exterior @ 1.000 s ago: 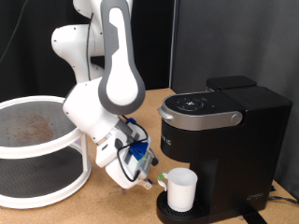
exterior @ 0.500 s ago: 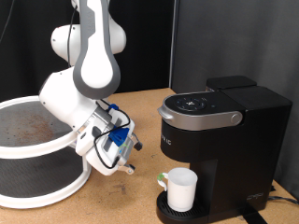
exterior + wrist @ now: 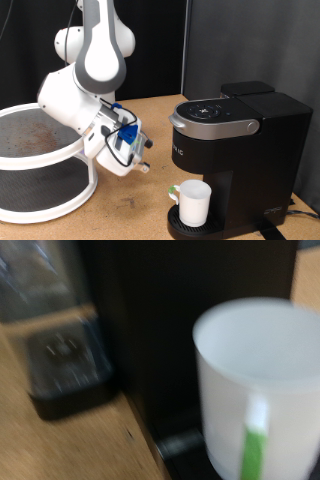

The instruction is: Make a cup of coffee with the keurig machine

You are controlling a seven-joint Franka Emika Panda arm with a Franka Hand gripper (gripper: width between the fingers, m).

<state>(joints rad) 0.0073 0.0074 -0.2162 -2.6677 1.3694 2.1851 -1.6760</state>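
1. Currently, the cup [image 3: 193, 202] is being shown standing upright on the machine's round base, under the brew head, with its handle turned towards the exterior view's left.
2. The machine [image 3: 235, 150] is being seen at the exterior view's right on the table [image 3: 155, 108], with its lid down and its button panel facing up.
3. The gripper [image 3: 141, 158] is being held in the air between the white round rack [image 3: 40, 195] and the machine. It is well apart from the cup and angled down towards it.
4. Nothing is being shown between the fingers. Whether they are spread or pressed together cannot be told.
5. In the wrist view, the cup [image 3: 255, 370] is being framed against the machine [image 3: 170, 310]. The picture is blurred, and the green strip on the cup's side is its handle.
6. As a judgement, cup placement is being taken as done, and the work is being taken as standing between that step and the handling of the machine itself.
7. As a judgement, any move onto the machine is being taken to call for a path that stays clear of the cup.
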